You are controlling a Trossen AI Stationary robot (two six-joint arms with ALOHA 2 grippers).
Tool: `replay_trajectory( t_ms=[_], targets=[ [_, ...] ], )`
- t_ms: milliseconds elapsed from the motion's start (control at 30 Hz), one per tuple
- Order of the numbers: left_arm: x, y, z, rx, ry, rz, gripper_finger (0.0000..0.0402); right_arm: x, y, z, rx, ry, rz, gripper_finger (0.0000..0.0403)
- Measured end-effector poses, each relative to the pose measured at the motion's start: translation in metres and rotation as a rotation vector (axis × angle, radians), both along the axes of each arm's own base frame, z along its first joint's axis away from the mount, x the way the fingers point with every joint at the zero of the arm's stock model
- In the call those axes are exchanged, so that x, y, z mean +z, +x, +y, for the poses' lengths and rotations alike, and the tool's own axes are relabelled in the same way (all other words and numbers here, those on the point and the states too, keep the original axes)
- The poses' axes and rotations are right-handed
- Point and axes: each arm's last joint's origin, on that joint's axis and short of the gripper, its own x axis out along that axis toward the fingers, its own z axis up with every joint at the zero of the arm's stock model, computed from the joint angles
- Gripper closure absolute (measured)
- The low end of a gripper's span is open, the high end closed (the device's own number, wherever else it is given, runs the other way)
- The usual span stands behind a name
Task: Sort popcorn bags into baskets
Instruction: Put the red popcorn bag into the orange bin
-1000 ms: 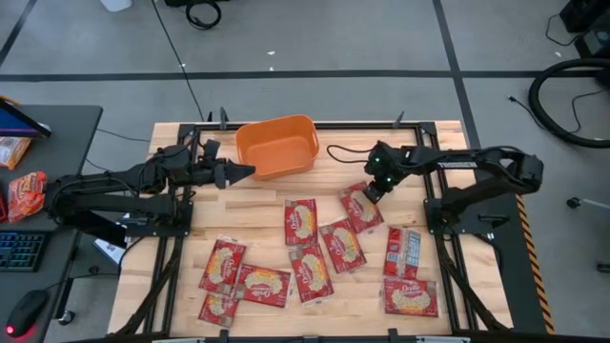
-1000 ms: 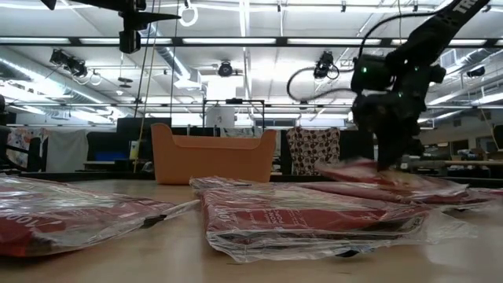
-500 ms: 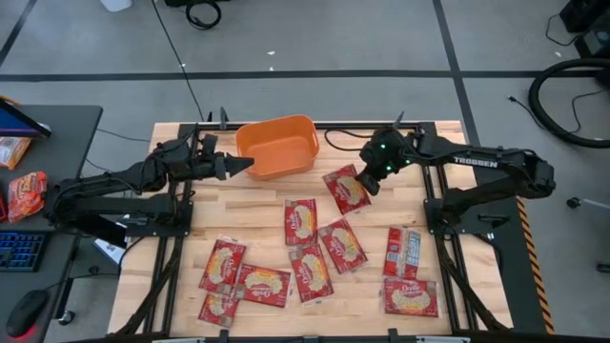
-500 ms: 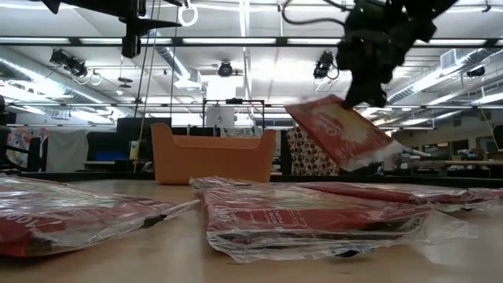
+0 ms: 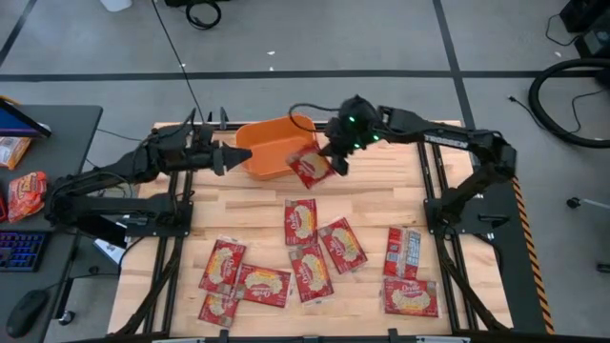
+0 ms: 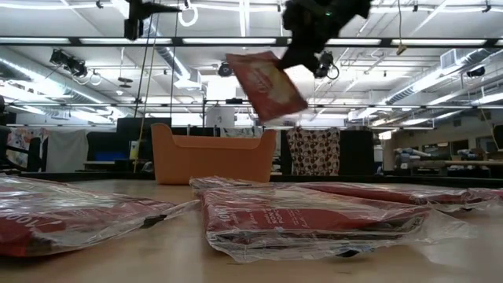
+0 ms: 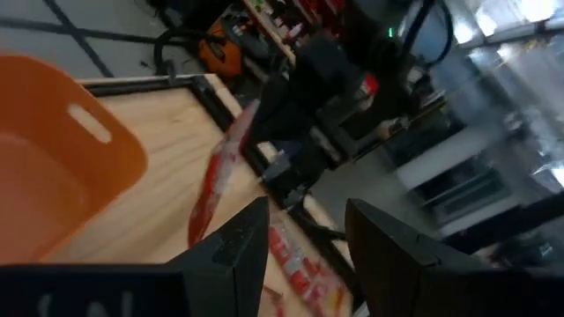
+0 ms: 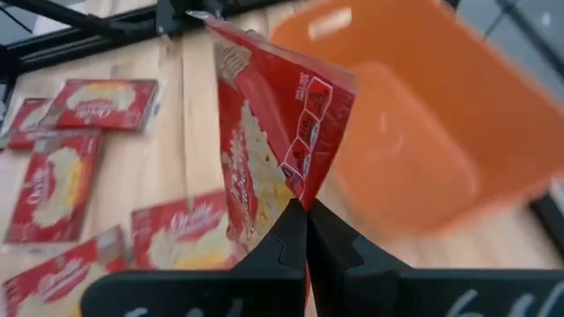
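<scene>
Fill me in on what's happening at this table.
The right gripper is shut on a popcorn bag, holding it in the air at the edge of the orange basket. The left gripper hovers open at the basket's other side, holding nothing. Other popcorn bags lie on the table.

A light wooden butcher-block table point(image 5: 257, 195) with a dark metal frame along its edges carries everything. At its far edge, near the middle, sits the orange plastic tub point(image 5: 267, 148). Flat red popcorn bags point(image 5: 301, 221) lie scattered over the near half: a cluster of three around the centre, some touching or overlapping at their edges; three more toward the near left corner point(image 5: 233, 281), overlapping; and two by the right side point(image 5: 404, 252), one just nearer than the other.
</scene>
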Motion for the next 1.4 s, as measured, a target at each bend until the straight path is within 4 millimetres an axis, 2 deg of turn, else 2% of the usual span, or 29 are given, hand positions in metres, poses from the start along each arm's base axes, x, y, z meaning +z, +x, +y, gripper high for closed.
replay_trajectory(
  t_ms=[200, 400, 667, 833, 1033, 1267, 1400],
  targets=[
    [0.021, -0.004, -0.001, -0.017, 0.052, 0.109, 0.0246, 0.014, 0.044, -0.028, 0.046, -0.118, -0.040, 0.0400],
    [0.032, -0.015, -0.005, -0.018, 0.042, 0.152, 0.0246, 0.011, 0.079, -0.055, 0.059, -0.192, 0.000, 0.0400],
    [0.022, -0.021, -0.007, -0.043, 0.010, 0.271, 0.0246, -0.035, 0.102, -0.082, 0.059, -0.315, 0.240, 0.0399],
    [0.021, -0.019, -0.007, -0.061, 0.035, 0.287, 0.0246, -0.070, 0.114, -0.085, 0.145, -0.292, 0.325, 0.0392],
    [0.021, -0.019, -0.007, -0.071, 0.061, 0.293, 0.0246, -0.091, 0.127, -0.081, 0.172, -0.287, 0.327, 0.0370],
    [0.021, -0.019, -0.008, -0.105, 0.059, 0.288, 0.0246, -0.083, 0.131, -0.078, 0.177, -0.309, 0.264, 0.0325],
    [0.021, -0.019, -0.008, -0.113, 0.061, 0.288, 0.0246, -0.055, 0.121, -0.074, 0.127, -0.352, 0.232, 0.0297]
  ],
)
